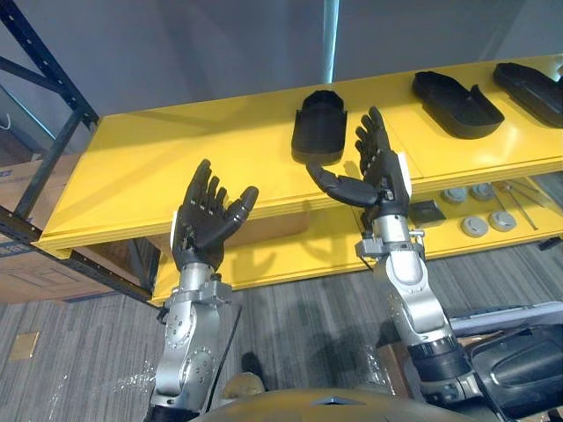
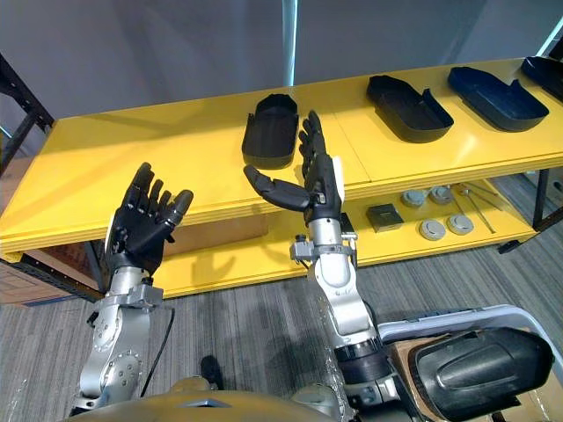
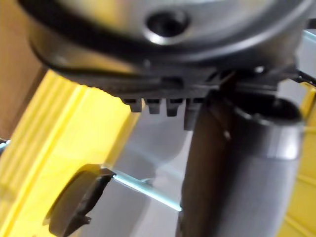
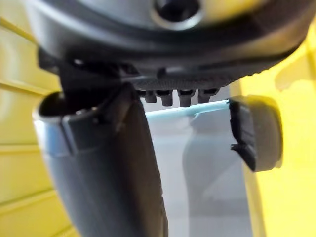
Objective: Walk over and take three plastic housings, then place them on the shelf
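Note:
Three black plastic housings lie on the yellow shelf (image 1: 176, 158): one (image 1: 319, 126) in the middle, a second (image 1: 457, 103) further right, a third (image 1: 530, 88) at the far right edge. My right hand (image 1: 383, 176) is raised in front of the shelf, just right of the middle housing, fingers straight and thumb spread, holding nothing. My left hand (image 1: 204, 220) is raised before the shelf's front edge at the left, fingers relaxed and empty. The middle housing also appears past each hand in the left wrist view (image 3: 74, 202) and the right wrist view (image 4: 256, 133).
A lower yellow shelf (image 2: 264, 251) carries round grey parts (image 2: 444, 224), a small dark block (image 2: 383, 217) and thin metal rods (image 2: 479, 207). A dark rack post (image 1: 53, 149) stands at the left with cardboard boxes (image 1: 26, 264) behind it. Grey carpet lies below.

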Controlling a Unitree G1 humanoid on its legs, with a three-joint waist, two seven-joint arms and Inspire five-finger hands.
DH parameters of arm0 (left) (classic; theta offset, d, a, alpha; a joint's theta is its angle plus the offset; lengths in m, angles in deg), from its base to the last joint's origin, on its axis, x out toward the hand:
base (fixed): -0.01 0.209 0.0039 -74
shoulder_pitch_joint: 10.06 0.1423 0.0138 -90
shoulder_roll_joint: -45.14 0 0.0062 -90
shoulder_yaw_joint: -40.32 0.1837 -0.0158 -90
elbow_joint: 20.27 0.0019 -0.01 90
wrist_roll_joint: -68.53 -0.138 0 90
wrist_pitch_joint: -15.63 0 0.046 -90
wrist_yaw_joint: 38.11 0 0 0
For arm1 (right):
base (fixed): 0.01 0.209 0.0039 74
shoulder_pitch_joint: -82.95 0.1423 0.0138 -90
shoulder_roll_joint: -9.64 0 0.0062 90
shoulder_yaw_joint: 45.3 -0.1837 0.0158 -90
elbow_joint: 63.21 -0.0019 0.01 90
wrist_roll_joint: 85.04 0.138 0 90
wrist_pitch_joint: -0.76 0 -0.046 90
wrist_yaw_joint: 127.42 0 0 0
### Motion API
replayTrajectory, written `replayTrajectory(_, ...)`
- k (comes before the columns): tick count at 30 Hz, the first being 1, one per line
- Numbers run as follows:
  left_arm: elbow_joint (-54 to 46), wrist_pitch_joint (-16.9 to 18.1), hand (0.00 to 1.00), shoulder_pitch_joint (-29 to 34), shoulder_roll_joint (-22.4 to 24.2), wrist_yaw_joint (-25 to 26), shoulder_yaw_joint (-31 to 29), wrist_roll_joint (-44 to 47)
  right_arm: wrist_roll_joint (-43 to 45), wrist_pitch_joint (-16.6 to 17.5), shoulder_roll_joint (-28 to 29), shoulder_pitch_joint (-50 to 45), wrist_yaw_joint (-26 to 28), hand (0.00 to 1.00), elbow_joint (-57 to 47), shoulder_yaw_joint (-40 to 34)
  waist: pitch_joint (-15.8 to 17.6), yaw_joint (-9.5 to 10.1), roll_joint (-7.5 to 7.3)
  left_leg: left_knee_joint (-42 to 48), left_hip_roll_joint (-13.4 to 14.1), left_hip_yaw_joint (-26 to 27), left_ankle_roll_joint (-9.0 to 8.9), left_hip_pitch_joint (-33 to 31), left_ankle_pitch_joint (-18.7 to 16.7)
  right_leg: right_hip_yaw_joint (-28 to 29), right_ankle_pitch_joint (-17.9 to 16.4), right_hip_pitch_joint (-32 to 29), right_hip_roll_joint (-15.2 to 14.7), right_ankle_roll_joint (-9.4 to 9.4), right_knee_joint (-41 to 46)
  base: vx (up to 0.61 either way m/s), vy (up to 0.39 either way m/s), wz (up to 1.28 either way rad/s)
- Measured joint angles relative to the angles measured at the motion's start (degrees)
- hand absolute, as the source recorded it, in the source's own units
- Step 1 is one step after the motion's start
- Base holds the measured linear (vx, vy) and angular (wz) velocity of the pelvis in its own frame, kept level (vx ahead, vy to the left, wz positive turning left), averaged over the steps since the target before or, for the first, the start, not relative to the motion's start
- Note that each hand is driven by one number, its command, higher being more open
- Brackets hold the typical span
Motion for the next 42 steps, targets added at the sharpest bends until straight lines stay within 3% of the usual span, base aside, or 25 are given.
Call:
replayTrajectory(6, -0.34, -1.14, 1.0, 1.2, -0.04, -0.88, -2.42, 0.09, 1.16, -0.61, 0.81, -5.95, 0.5, 1.0, -0.28, -2.03, -0.25, -0.42, -0.19, -0.16, 0.39, 1.45, -0.38, 0.92, -0.45, 1.06, 0.69, 0.58, 0.62, -0.19, -1.46, 0.0, 0.002, -0.11)
replayTrajectory(11, -0.33, -2.46, 1.0, 1.44, -1.12, -1.24, -6.89, -2.16, 5.64, -0.61, 1.65, -12.4, 6.37, 1.0, -4.55, -6.78, -0.36, -1.41, -0.38, -0.3, 0.57, 3.4, -0.46, 1.44, -0.55, 2.7, 1.88, 0.39, 1.05, -0.31, -3.16, 0.0, 0.012, -0.17)
replayTrajectory(17, 1.34, -2.45, 1.0, -2.12, -4.56, 0.1, -10.06, -2.16, 7.9, -0.59, 1.4, -17.27, 9.82, 1.0, -5.98, -11.14, -0.88, -3.02, -0.83, -0.33, 1.1, 5.51, -0.59, 1.63, -0.73, 4.97, 2.6, -0.67, 1.69, -0.77, -4.04, 0.01, 0.012, -0.21)
replayTrajectory(23, 8.69, -1.99, 1.0, -10.71, -7.46, 2.82, -10.49, -2.13, 8.68, -0.59, -1.53, -17.66, 12.13, 1.0, -6.42, -12.41, -1.28, -4.67, -1.07, -0.11, 1.49, 8.11, -0.34, -2.44, -0.42, 8.27, 4.33, -7.17, 2.11, -1.59, -4.18, -0.01, 0.017, -0.24)
replayTrajectory(24, 13.4, -1.65, 1.0, -15.06, -8.7, 3.81, -10.63, -2.1, 8.92, -0.6, -2.59, -17.47, 12.38, 1.0, -6.41, -12.46, -0.86, -5.01, -1.23, -0.05, 1.45, 9.07, -0.01, -3.92, -0.14, 9.65, 5.48, -9.58, 2.14, -1.56, -4.18, -0.03, 0.045, -0.37)
replayTrajectory(28, 23.96, 0.27, 1.0, -25.32, -13.82, 4.94, -12.12, -1.27, 9.19, -0.56, -3.64, -14.44, 12.36, 1.0, -6.43, -13.19, 2.82, -7.05, -2.19, -0.04, 1.41, 11.0, 0.38, -5.36, 0.16, 11.74, 6.37, -12.56, 2.15, -1.92, -3.98, -0.06, 0.03, -0.25)
replayTrajectory(32, 29.08, 1.76, 1.0, -31.83, -16.56, 6.17, -12.99, 0.76, 10.63, -0.55, -5.23, -14.16, 12.41, 1.0, -6.48, -14.47, 5.63, -8.42, -2.15, -0.03, 1.35, 12.07, 0.66, -6.25, 0.37, 13.05, 6.95, -14.36, 2.2, -1.99, -3.87, -0.02, 0.016, -0.14)
replayTrajectory(42, 36.59, 1.9, 1.0, -42.42, -20.43, 5.29, -13.55, 4.96, 12.36, -0.55, -5.64, -14.33, 12.99, 1.0, -9.47, -15.84, 11.38, -10.95, -2.06, -0.01, 1.44, 13.88, 0.51, -6.34, 0.17, 15.03, 6.87, -16.13, 2.36, -2.12, -2.98, 0.02, 0.018, -0.09)
